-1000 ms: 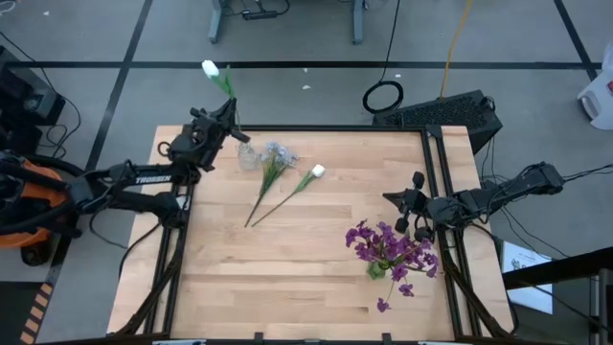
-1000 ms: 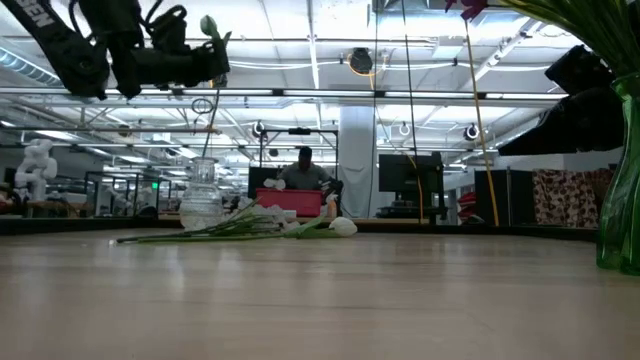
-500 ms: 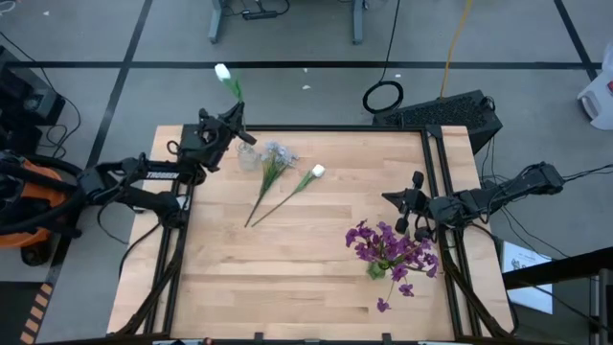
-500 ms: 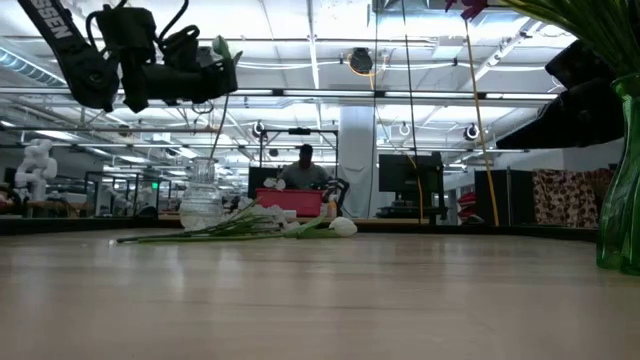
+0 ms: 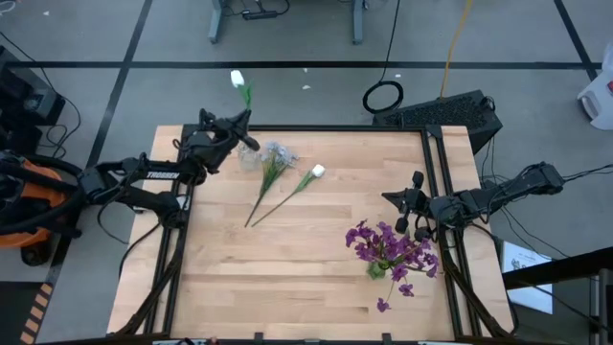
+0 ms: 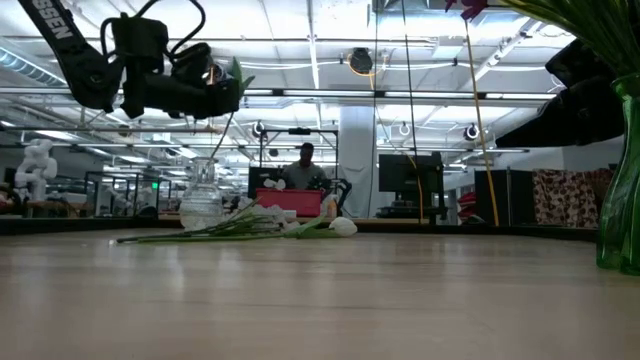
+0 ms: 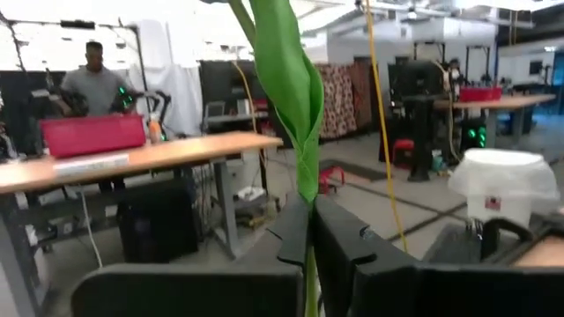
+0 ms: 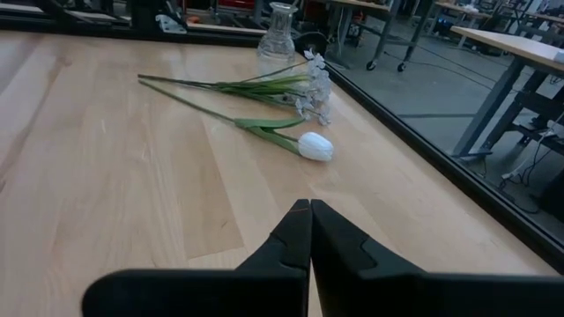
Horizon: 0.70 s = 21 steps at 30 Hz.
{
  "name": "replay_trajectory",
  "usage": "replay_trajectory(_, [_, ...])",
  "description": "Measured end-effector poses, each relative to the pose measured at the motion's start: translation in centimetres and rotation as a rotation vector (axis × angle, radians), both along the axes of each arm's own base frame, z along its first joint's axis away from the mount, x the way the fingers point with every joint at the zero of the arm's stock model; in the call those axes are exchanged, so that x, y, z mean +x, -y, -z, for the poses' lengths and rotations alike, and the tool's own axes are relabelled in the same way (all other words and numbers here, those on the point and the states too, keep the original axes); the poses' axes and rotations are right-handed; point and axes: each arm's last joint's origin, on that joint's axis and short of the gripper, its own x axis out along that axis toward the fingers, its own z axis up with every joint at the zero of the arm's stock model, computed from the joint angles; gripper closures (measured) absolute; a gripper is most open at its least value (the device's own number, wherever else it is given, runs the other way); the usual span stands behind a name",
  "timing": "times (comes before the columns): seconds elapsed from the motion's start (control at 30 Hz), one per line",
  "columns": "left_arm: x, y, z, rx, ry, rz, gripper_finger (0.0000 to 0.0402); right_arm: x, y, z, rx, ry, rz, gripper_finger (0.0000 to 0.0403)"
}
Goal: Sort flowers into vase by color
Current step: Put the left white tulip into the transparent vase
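Observation:
My left gripper (image 5: 239, 135) is above the table's far left corner, shut on a white tulip whose bud (image 5: 238, 80) sticks out beyond the far edge. Its thin stalk (image 6: 222, 135) slants down toward the mouth of a clear glass vase (image 5: 249, 156). I cannot tell whether the stalk's end is inside. A second white tulip (image 5: 317, 172) and a grey-blue cluster stem (image 5: 275, 155) lie flat on the table beside the vase. Purple flowers (image 5: 388, 251) stand in a green vase at the right. My right gripper (image 5: 402, 204) is shut and empty beside them. My left gripper pinches the tulip's green stalk where the leaf wraps it (image 7: 307, 195) between its two fingers. The fingers lie across the stalk. The tulip is lifted clear of the table, bud end up and tilted toward the far edge, with the bare stalk hanging below the fingers.
The green vase (image 6: 622, 190) stands near the right edge, close to the low camera. The table's dark frame rail (image 5: 326, 128) runs along the far edge behind the glass vase. Bare wood (image 5: 287, 278) fills the left and middle of the table's near half. A person (image 6: 305, 172) shows far off in the room.
My left gripper has gone toward the table's right edge and slightly down, nearer the glass vase. The held tulip has swung with it: its bud has shifted right, and its lower stalk now slants toward the vase's mouth.

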Motion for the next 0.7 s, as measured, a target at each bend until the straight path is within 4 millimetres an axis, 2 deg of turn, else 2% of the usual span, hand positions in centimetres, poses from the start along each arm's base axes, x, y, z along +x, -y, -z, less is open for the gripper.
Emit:
replay_trajectory(0.13, [0.1, 0.0, 0.5, -0.052, -0.010, 0.021, 0.0383, 0.0, 0.0, 0.0, 0.000, 0.000, 0.000, 0.0403])
replay_trajectory(0.47, [0.6, 0.4, 1.4, -0.123, -0.063, 0.066, 0.0313, 0.0, 0.0, 0.0, 0.003, -0.001, -0.002, 0.0403])
replay_trajectory(0.7, [1.0, 1.0, 2.0, -0.161, -0.116, 0.075, 0.0290, 0.0, 0.0, 0.0, 0.004, -0.001, -0.002, 0.0403])
